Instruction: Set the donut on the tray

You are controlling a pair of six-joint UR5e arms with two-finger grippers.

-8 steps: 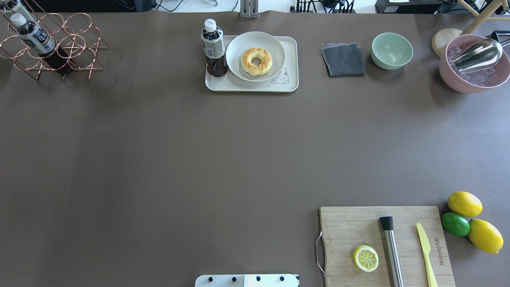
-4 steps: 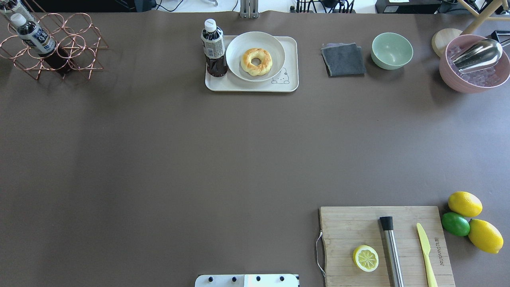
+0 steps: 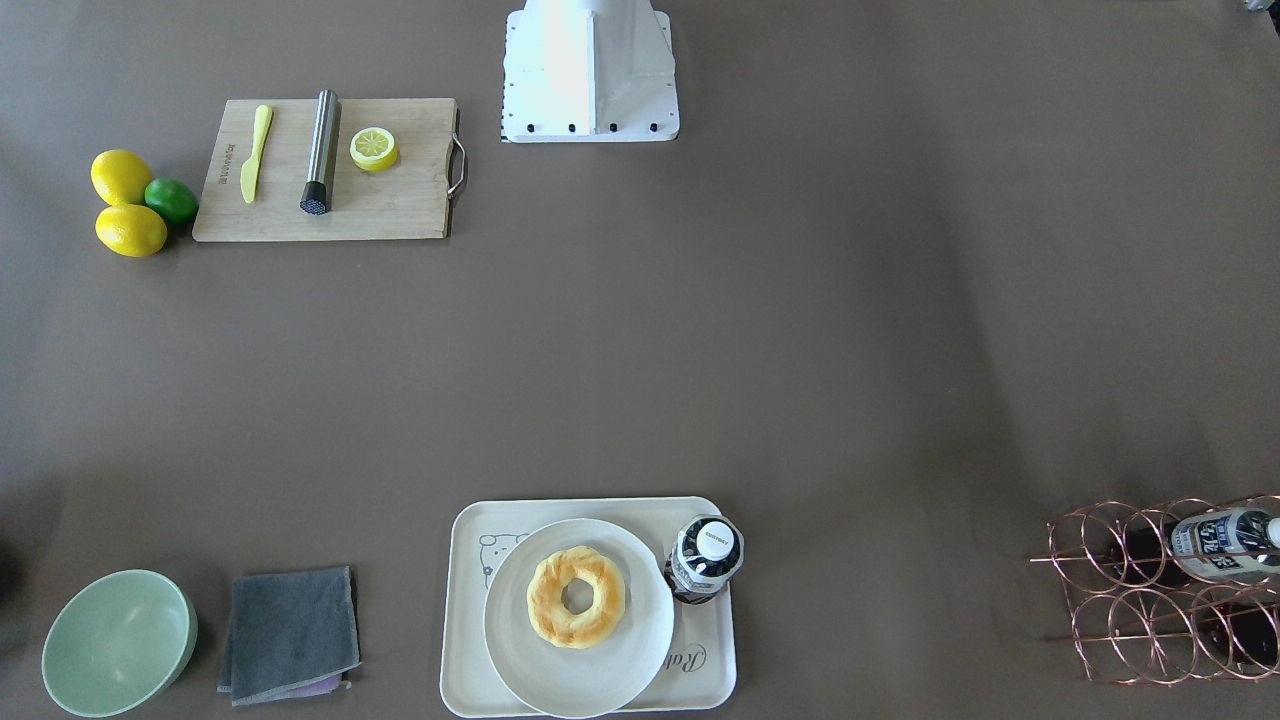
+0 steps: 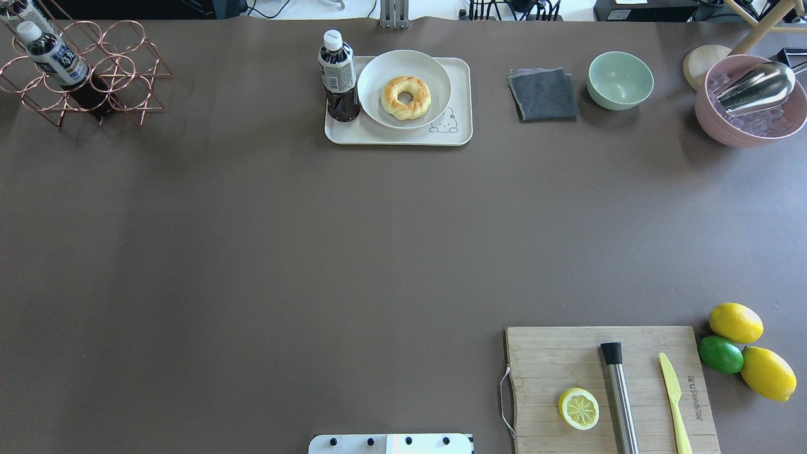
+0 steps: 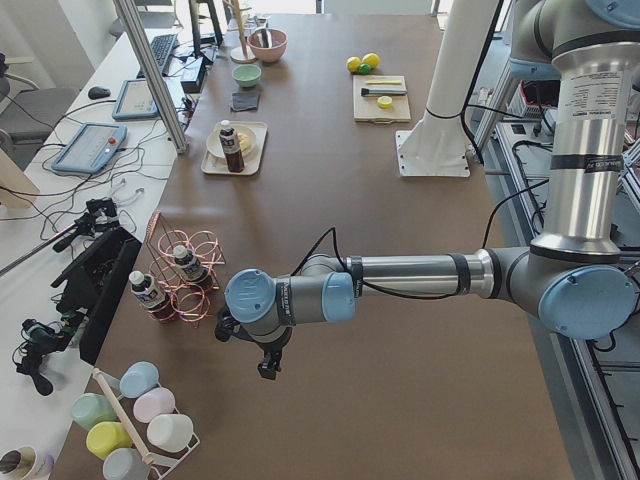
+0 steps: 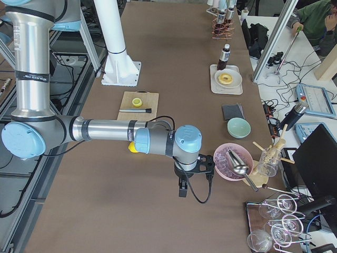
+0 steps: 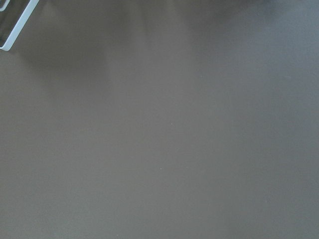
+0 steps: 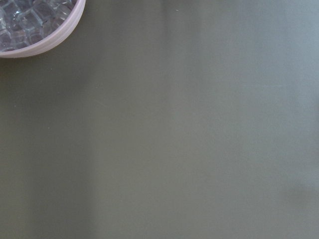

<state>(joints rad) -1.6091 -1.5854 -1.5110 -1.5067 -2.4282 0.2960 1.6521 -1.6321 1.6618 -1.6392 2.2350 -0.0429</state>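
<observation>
The donut (image 4: 421,98) lies on a round white plate (image 4: 378,69) that stands on the cream tray (image 4: 403,135) at the far middle of the table. The front-facing view shows the donut (image 3: 545,600), plate (image 3: 580,680) and tray (image 3: 465,600) the same way. Neither gripper shows in the overhead or front-facing view. The left gripper (image 5: 268,368) shows only in the exterior left view, over the table's left part near the bottle rack. The right gripper (image 6: 182,190) shows only in the exterior right view, beside the pink bowl. I cannot tell whether either is open or shut.
A dark bottle (image 4: 338,75) stands on the tray's left end. A copper rack with bottles (image 4: 94,69) is far left. A grey cloth (image 4: 543,94), green bowl (image 4: 620,80) and pink ice bowl (image 4: 750,104) are far right. A cutting board (image 4: 555,366) with a lemon half (image 4: 579,408) is near right.
</observation>
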